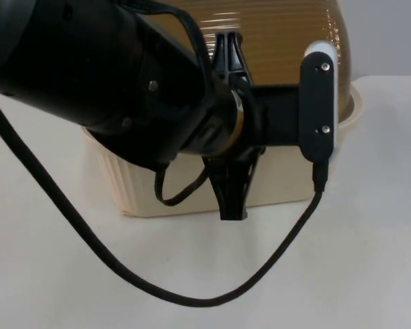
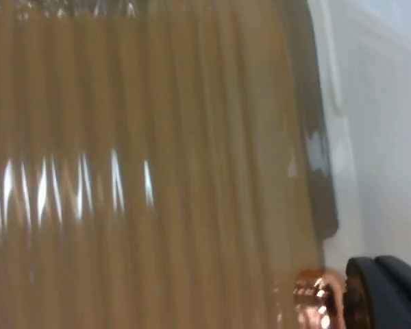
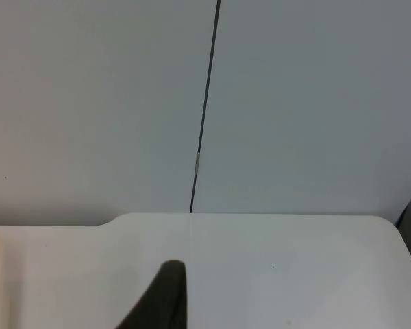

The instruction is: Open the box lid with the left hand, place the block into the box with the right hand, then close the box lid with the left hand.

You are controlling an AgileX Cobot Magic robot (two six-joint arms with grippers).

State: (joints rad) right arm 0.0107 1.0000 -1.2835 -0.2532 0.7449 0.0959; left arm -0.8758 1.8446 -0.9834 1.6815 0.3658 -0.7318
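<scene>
Over the cream box (image 1: 192,195) | left pincer (image 1: 229,123) at brown ribbed lid (image 1: 274,41) | grip unreadable

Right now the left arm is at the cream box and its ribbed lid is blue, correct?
Not blue. The lid is amber brown, as the top view and the left wrist view show. The left arm is indeed at the cream box.

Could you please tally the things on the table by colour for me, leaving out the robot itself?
Cream: 1, the box base.
Amber-brown: 1, the ribbed lid on the box, close before the left gripper.
Total: 2. No block can be made out. The right gripper waits over bare table.
</scene>
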